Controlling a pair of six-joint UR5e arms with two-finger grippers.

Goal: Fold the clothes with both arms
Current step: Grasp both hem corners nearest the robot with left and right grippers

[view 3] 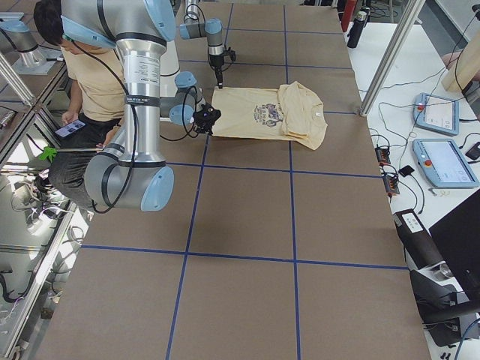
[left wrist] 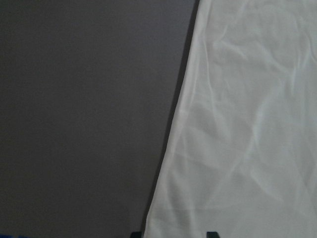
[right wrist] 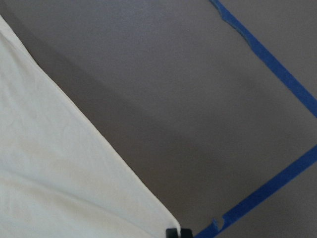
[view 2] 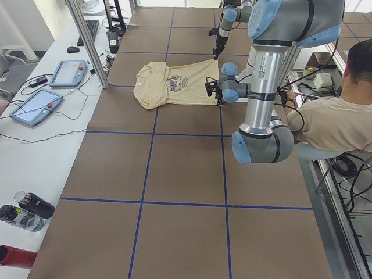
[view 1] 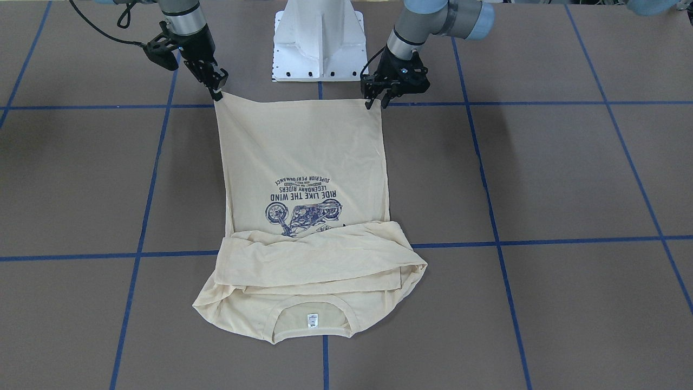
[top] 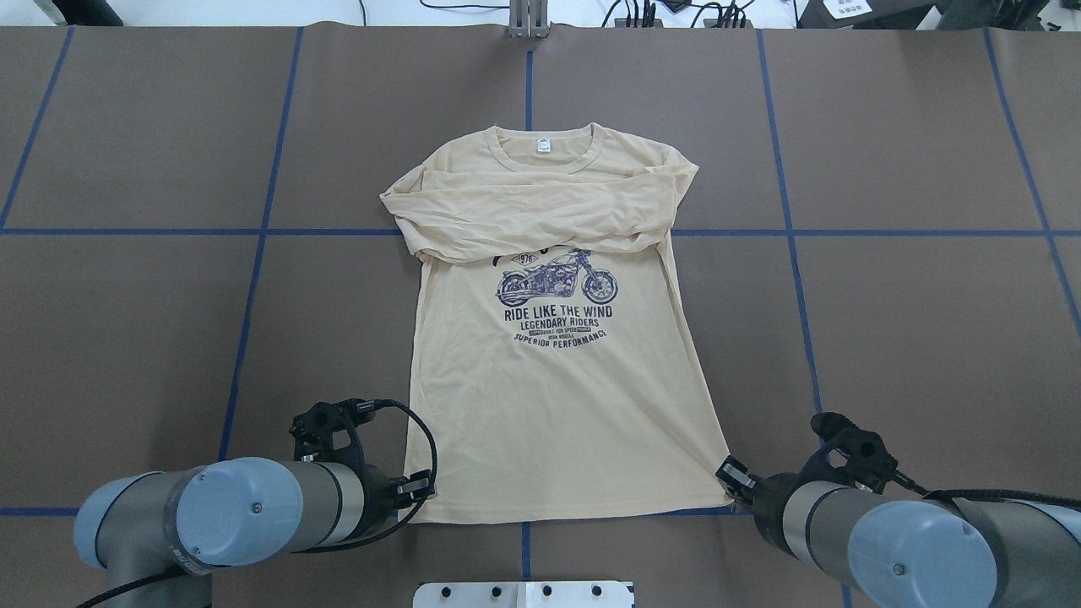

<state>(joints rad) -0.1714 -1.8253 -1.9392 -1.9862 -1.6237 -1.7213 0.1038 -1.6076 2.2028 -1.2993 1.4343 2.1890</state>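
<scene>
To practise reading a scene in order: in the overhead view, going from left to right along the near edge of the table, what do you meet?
left arm → left tool → T-shirt hem → right tool → right arm

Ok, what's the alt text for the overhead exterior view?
A cream T-shirt lies print-up on the brown table, with its sleeves folded across the chest and its collar on the far side. The left pincer and right pincer each sit at a corner of the near hem.
</scene>
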